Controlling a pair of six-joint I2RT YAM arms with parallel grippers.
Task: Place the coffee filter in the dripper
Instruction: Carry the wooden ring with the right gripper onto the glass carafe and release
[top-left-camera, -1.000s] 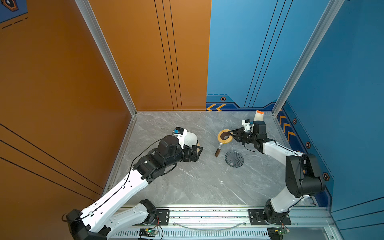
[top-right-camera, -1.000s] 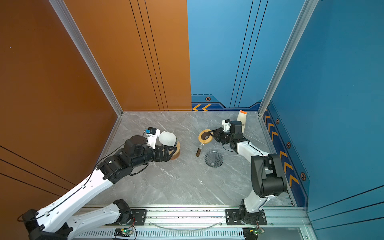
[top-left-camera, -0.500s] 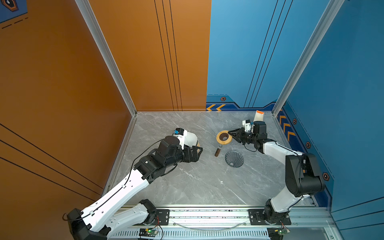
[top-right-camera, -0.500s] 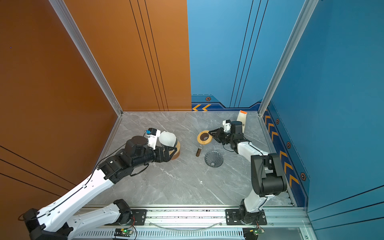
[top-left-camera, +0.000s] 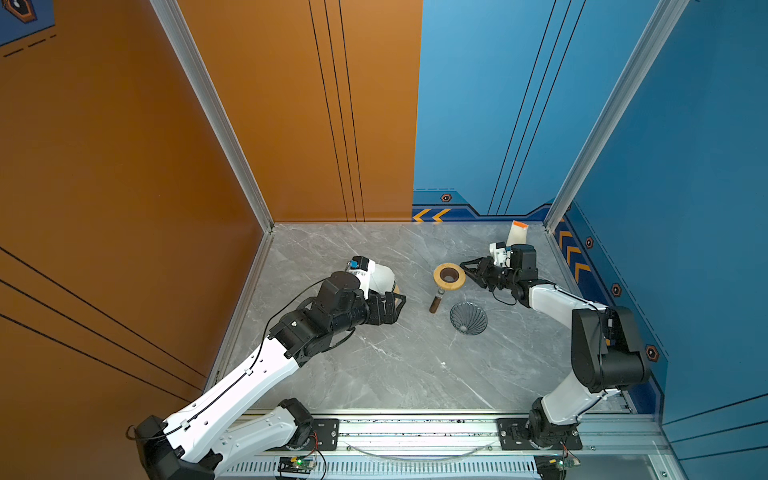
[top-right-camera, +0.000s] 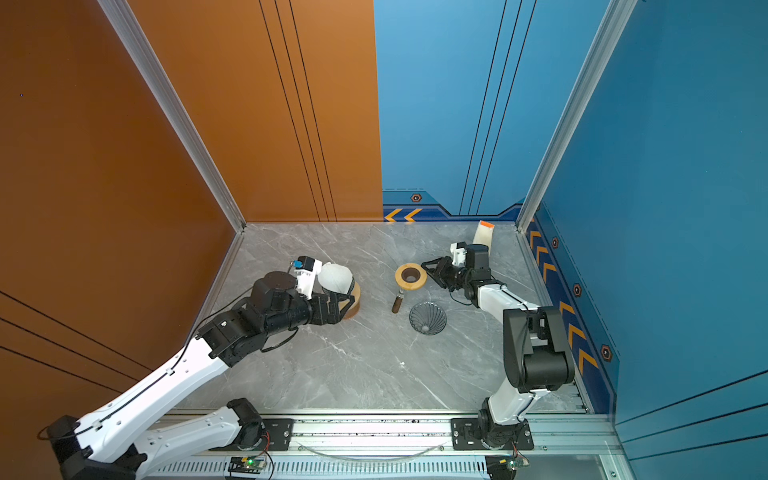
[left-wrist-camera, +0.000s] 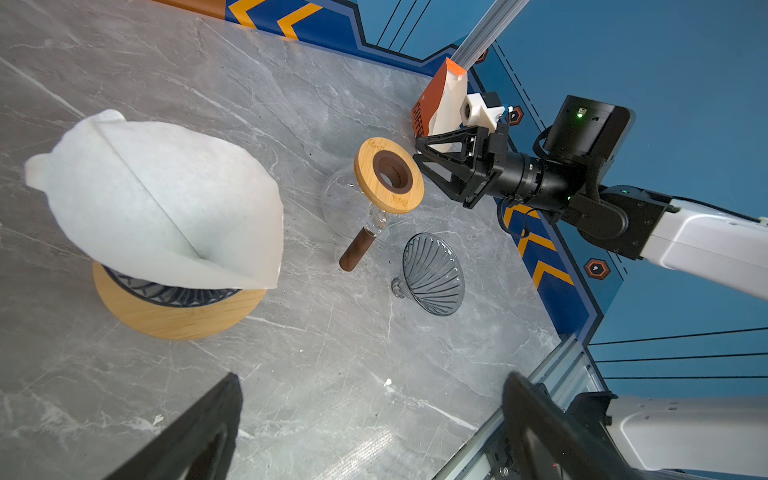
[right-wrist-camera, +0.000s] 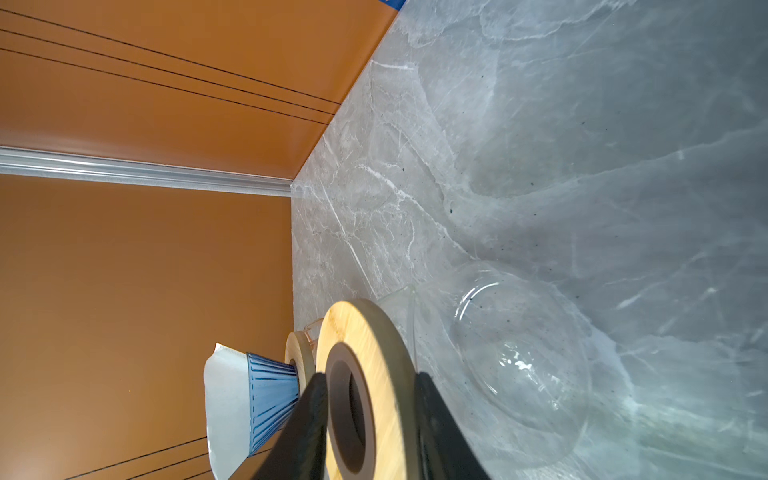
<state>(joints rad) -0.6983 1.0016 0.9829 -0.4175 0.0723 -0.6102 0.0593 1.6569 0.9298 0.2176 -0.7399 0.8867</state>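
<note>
Sitting in the mouth of the ribbed dripper (left-wrist-camera: 166, 292), the filter (left-wrist-camera: 158, 195) is already where the task wants it. The dripper stands on its round wooden base (left-wrist-camera: 178, 322) toward the left of the table (left-wrist-camera: 332, 365). Much of the paper rises above the rim, its seam running across the top and one edge drooping over the side, so I judge it placed but not pressed home. The left gripper (left-wrist-camera: 372, 379) holds nothing: its jaws stand spread wide, high up near the top of the dripper, a stance that keeps the fingers off the paper. Across the table the right gripper (left-wrist-camera: 415, 150) reaches in low at the carafe (right-wrist-camera: 519, 353), jaws parted on either side of the bamboo ring (left-wrist-camera: 399, 199) that caps it. They look slack rather than pinching, though the wrist view is too oblique to be sure no pad touches. That reach probably serves the carafe, not the filter. A glass cone (left-wrist-camera: 434, 274) lies on its side near the carafe's brown handle (left-wrist-camera: 357, 249), clear of both arms. A coffee bag (left-wrist-camera: 440, 99) stands in the far corner behind the right wrist. What remains, as I read it, is for the left arm to back off without brushing the drooping edge.
</note>
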